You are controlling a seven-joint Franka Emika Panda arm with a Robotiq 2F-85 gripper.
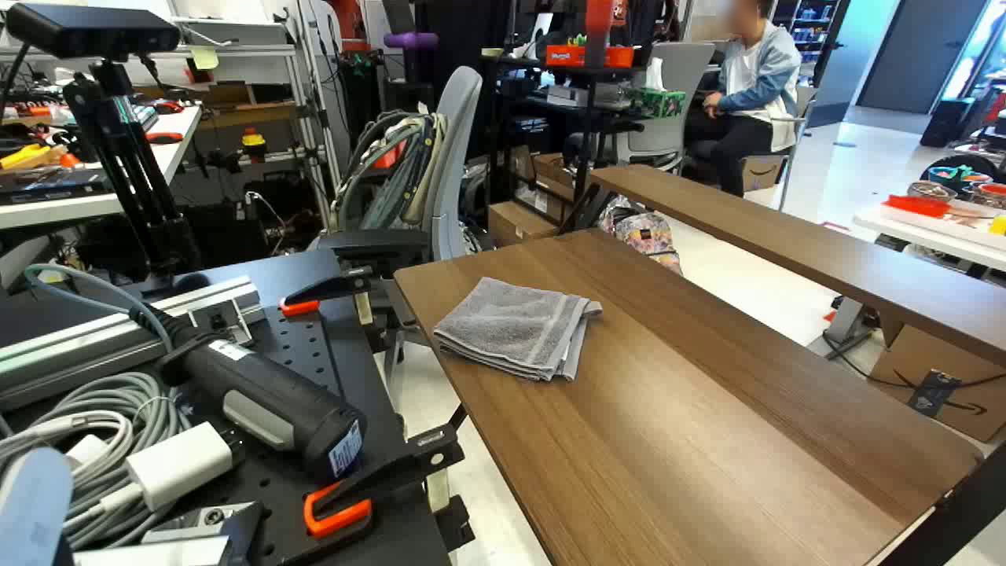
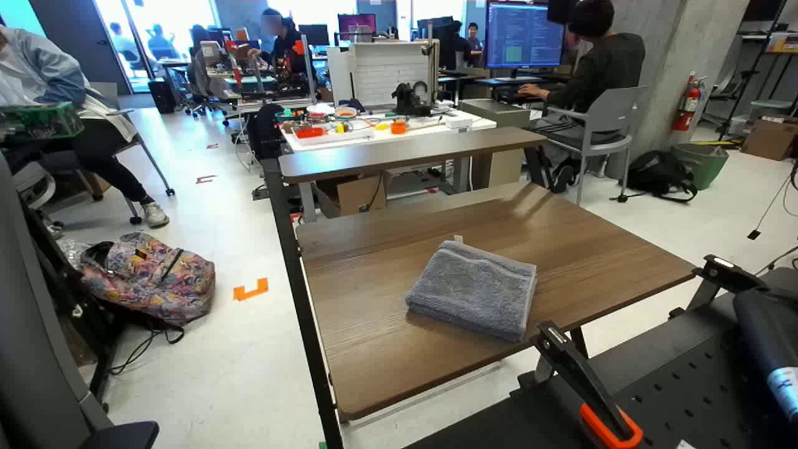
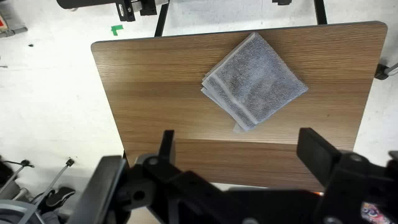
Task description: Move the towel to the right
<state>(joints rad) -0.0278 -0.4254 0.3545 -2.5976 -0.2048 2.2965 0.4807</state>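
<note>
Looking down on the wood-topped table (image 3: 149, 102) in the wrist view. My gripper (image 3: 238, 133) sits at the bottom of that view, fingers (image 3: 315, 152) spread wide — bare wood shows through the gap. The towel (image 3: 261, 81), grey and folded, lies flat on the table, apart from my fingers, its top corner just beside the table's upper edge there. My gripper is seen in the wrist view alone. In both exterior views the towel lies near the table edge facing the black perforated bench (image 2: 661, 386). In an exterior view: coiled grey cable (image 1: 145, 401), a black boxy device (image 1: 94, 31) on a tripod (image 1: 130, 173), a patterned backpack (image 1: 644, 236) partly hidden behind the table. In an exterior view: that backpack (image 2: 149, 274) nearly whole, orange tape (image 2: 251, 289) on the floor (image 2: 230, 355).
</note>
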